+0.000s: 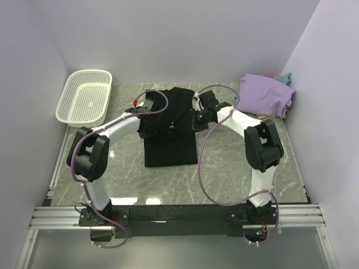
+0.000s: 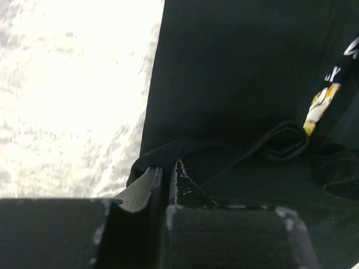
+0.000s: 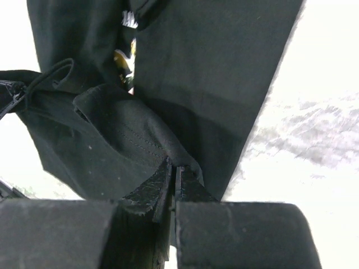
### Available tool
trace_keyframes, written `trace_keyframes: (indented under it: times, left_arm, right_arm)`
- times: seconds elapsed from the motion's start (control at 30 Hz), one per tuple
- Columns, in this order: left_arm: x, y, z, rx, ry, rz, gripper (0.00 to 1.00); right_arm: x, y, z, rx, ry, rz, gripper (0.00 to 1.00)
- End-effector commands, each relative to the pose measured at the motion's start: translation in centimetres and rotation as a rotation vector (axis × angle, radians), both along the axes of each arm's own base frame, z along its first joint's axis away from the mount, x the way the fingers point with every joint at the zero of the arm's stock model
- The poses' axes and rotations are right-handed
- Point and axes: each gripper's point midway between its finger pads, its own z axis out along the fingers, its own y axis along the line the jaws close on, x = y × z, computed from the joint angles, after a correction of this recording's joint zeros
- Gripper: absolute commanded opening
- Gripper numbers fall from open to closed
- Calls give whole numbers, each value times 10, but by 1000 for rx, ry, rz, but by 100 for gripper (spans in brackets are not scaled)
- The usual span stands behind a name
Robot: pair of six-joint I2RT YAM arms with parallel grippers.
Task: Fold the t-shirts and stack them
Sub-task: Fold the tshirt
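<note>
The black t-shirt [image 1: 170, 147] lies in the middle of the table, partly folded into a long strip, its print mostly hidden. My left gripper [image 1: 147, 111] is shut on its left edge; the left wrist view shows the jaws [image 2: 166, 170] pinching black cloth [image 2: 235, 84]. My right gripper [image 1: 197, 116] is shut on its right edge; the right wrist view shows the jaws [image 3: 174, 170] pinching a hemmed fold [image 3: 123, 134]. Both hold the cloth lifted a little. The lavender t-shirt [image 1: 265, 95] lies folded at the back right, with a bit of the teal one [image 1: 285, 78] behind it.
A white perforated basket [image 1: 85, 97] stands at the back left, partly over the table's edge. White walls close in the back and both sides. The marbled table top [image 1: 112, 179] shows around the black shirt.
</note>
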Motion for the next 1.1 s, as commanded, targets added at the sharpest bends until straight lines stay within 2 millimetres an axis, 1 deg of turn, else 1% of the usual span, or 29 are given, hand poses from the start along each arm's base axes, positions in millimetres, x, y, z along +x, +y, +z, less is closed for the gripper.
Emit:
trace_keyframes:
  times: [0.0, 0.07, 0.1, 0.13, 0.17, 0.2, 0.27, 0.3, 0.37, 0.4, 0.43, 0.47, 0.5, 0.53, 0.57, 0.6, 0.63, 0.67, 0.7, 0.73, 0.77, 0.8, 0.83, 0.87, 0.9, 0.93, 0.97, 1.07]
  left_arm:
    - [34, -5, 16, -24, -84, -21, 13]
    - [40, -7, 13, -25, -83, -38, 18]
    - [47, -8, 16, -34, -97, -41, 24]
    - [52, -8, 18, -33, -110, -50, 31]
    - [57, -7, 19, -31, -120, -49, 46]
    - [66, -5, 27, -33, -147, -40, 72]
    - [75, -1, 39, -27, -187, -39, 85]
    - [81, 2, 49, -23, -213, -30, 92]
    - [86, 6, 63, -16, -246, -29, 95]
    - [88, 8, 72, -14, -262, -23, 97]
    - [87, 10, 77, -12, -268, -19, 97]
    - [84, 10, 87, -24, -282, -25, 97]
    - [80, 9, 88, -37, -280, -31, 97]
    - [74, 3, 90, -78, -274, -53, 97]
    - [69, -1, 101, -113, -293, -64, 98]
    - [59, -2, 92, -131, -265, -74, 98]
    - [50, -11, 90, -186, -243, -101, 98]
    - [42, -13, 95, -215, -247, -111, 98]
    - [31, -15, 82, -239, -215, -121, 97]
    - [23, -19, 77, -267, -195, -129, 97]
    - [14, -25, 76, -302, -178, -154, 96]
    - [2, -26, 62, -300, -137, -160, 96]
    - [-4, -26, 56, -299, -119, -158, 95]
    - [-14, -24, 44, -286, -91, -162, 95]
    - [-19, -26, 38, -278, -81, -169, 96]
    - [-22, -25, 33, -274, -71, -164, 96]
    - [-28, -23, 23, -269, -47, -161, 96]
    - [-28, -23, 11, -260, -32, -151, 96]
  right_arm:
    - [23, -5, 4, -14, -35, -23, 3]
    - [31, -7, 1, -21, -39, -42, 2]
    - [34, -6, 1, -20, -44, -47, 10]
    - [37, -6, 3, -14, -49, -52, 17]
    - [44, -6, 5, -5, -74, -63, 22]
    - [47, -8, 6, -6, -88, -76, 27]
    - [57, -13, 12, -14, -125, -114, 32]
    - [62, -17, 14, -22, -142, -130, 32]
    - [67, -23, 24, -30, -173, -158, 33]
    - [69, -27, 28, -40, -188, -171, 37]
    - [68, -28, 40, -31, -214, -169, 38]
    - [67, -25, 48, -15, -239, -152, 38]
    - [62, -24, 50, 0, -237, -137, 40]
    - [56, -20, 60, 31, -243, -113, 41]
    - [51, -17, 62, 47, -233, -91, 42]
    - [46, -14, 62, 64, -220, -70, 42]
    - [37, -6, 65, 102, -196, -29, 42]
    - [30, -4, 64, 113, -171, -16, 42]
    - [24, -1, 60, 123, -151, -1, 42]
    - [15, 5, 59, 145, -128, 27, 42]
    - [10, 7, 55, 144, -111, 35, 42]
    - [4, 8, 49, 137, -93, 39, 42]
    - [-1, 12, 46, 137, -85, 53, 42]
    - [-4, 12, 44, 138, -79, 58, 42]
    - [-9, 13, 38, 133, -63, 60, 42]
    - [-12, 15, 37, 135, -61, 65, 42]
    - [-16, 18, 35, 140, -52, 76, 41]
    - [-25, 27, 29, 135, -32, 97, 41]
